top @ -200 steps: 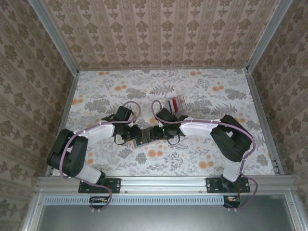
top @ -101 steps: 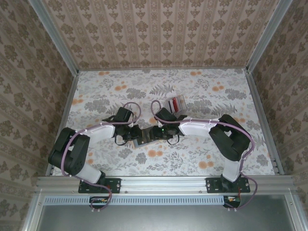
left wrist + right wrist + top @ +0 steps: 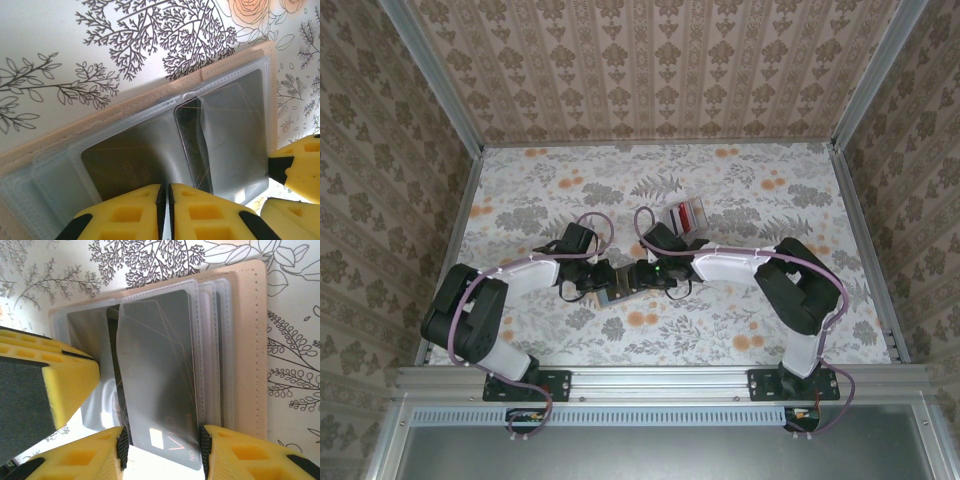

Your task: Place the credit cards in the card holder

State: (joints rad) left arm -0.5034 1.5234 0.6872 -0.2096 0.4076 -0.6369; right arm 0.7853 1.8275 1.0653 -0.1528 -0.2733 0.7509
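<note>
The tan card holder (image 3: 246,340) lies open on the table, its clear sleeves up. My right gripper (image 3: 162,439) is shut on the two long edges of a dark grey credit card (image 3: 160,375), whose far end lies among the sleeves. My left gripper (image 3: 166,189) is pinched shut on a lifted clear sleeve (image 3: 150,150) of the card holder (image 3: 100,126). Seen from above, both grippers meet over the holder (image 3: 617,288) at the table's middle. The remaining credit cards (image 3: 685,214), red and white, lie just behind the right gripper.
The table has a floral cloth (image 3: 740,190) and is fenced by patterned walls. The right arm's elbow (image 3: 800,285) rests low at the right. Open cloth lies at the back and on both sides.
The left gripper's jaws closed a little further on the sleeve. Both arms have stayed almost where they were over the card holder.
</note>
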